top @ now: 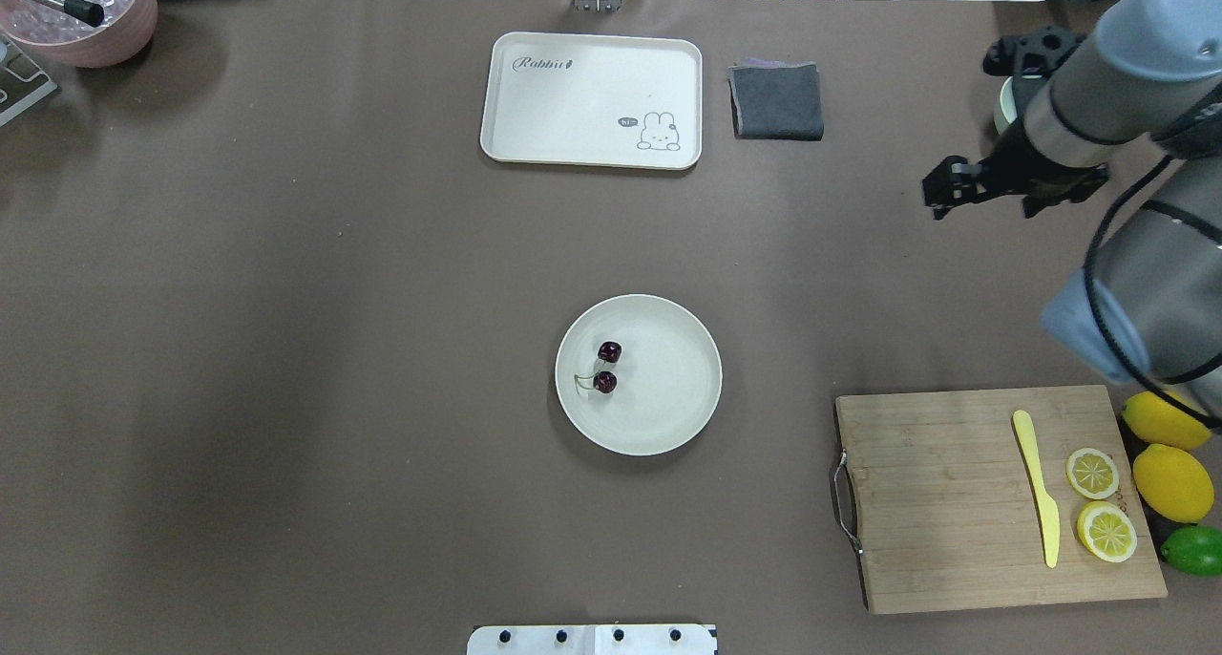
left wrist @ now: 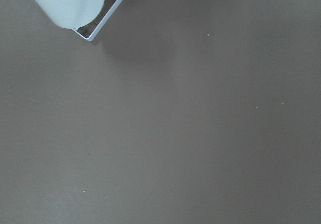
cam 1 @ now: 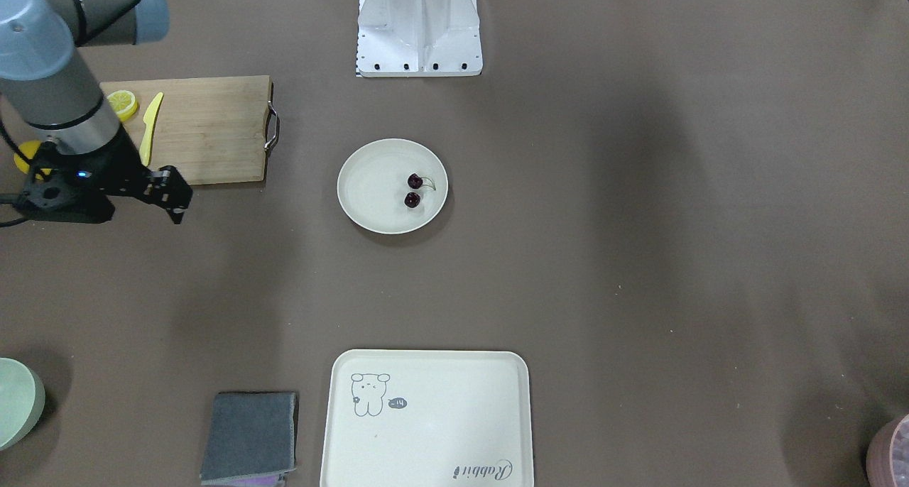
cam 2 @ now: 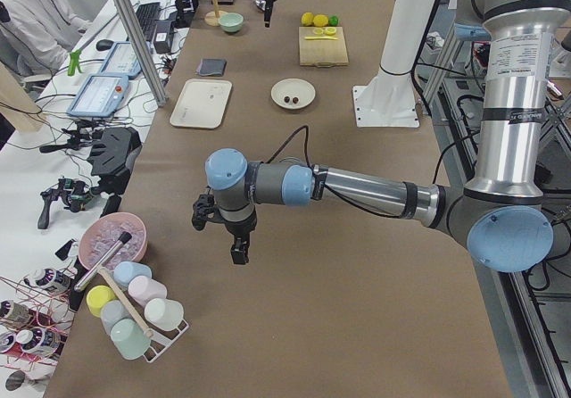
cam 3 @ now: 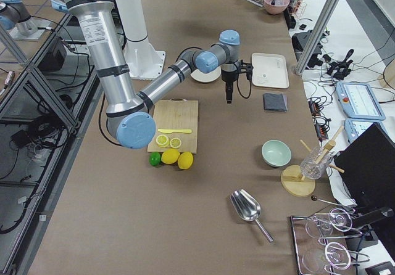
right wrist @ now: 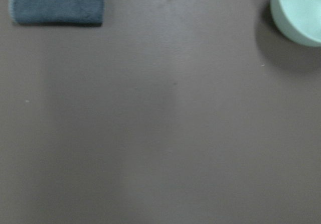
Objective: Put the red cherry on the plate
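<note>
The red cherry (cam 1: 412, 191) (top: 606, 369), two dark glossy fruits joined by pale stems, lies inside the round cream plate (cam 1: 369, 189) (top: 668, 388) at the table's middle, toward the robot's left side of it. My right gripper (cam 1: 177, 217) (top: 934, 206) hangs well away to the plate's far right, above bare table, fingers apart and holding nothing. My left gripper (cam 2: 239, 257) shows only in the exterior left view, low over the table near a cup rack; I cannot tell whether it is open or shut.
A wooden cutting board (top: 945, 502) with a yellow knife (top: 1036, 488), lemon slices and whole lemons sits at the near right. The rabbit tray (top: 592, 101), grey cloth (top: 776, 101), green bowl (right wrist: 301, 13) and pink tub (top: 81, 15) line the far edge.
</note>
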{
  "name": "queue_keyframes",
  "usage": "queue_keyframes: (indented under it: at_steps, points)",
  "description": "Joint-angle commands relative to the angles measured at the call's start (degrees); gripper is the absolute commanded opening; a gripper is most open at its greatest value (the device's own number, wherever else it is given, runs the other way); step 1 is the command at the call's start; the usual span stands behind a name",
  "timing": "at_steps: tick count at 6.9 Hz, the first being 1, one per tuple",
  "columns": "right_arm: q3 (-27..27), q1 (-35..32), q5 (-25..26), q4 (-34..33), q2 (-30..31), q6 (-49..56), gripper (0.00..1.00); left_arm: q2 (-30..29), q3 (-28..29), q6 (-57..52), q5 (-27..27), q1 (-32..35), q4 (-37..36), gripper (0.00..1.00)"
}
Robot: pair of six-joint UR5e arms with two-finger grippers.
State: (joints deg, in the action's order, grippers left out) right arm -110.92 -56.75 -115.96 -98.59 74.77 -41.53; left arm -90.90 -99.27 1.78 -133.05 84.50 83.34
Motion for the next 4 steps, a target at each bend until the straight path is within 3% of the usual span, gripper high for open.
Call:
queue_keyframes:
  at_steps: [1,2,4]
  points:
    - [-3.51,-14.11,-3.62,-8.69,8.34,29.11,1.0,0.02,-0.31,0.33,0.16,-1.35,0.59,0.98]
    - [-3.43,-19.92,-7.22,-8.55,13.95,39.06,1.0,0.1,-0.23,0.33,0.16,-1.35,0.51,0.98]
    - [0.41,-30.73,-8.67,-8.55,23.28,47.92,1.0,0.72,0.04,0.07,-0.19,-1.09,0.51,0.98]
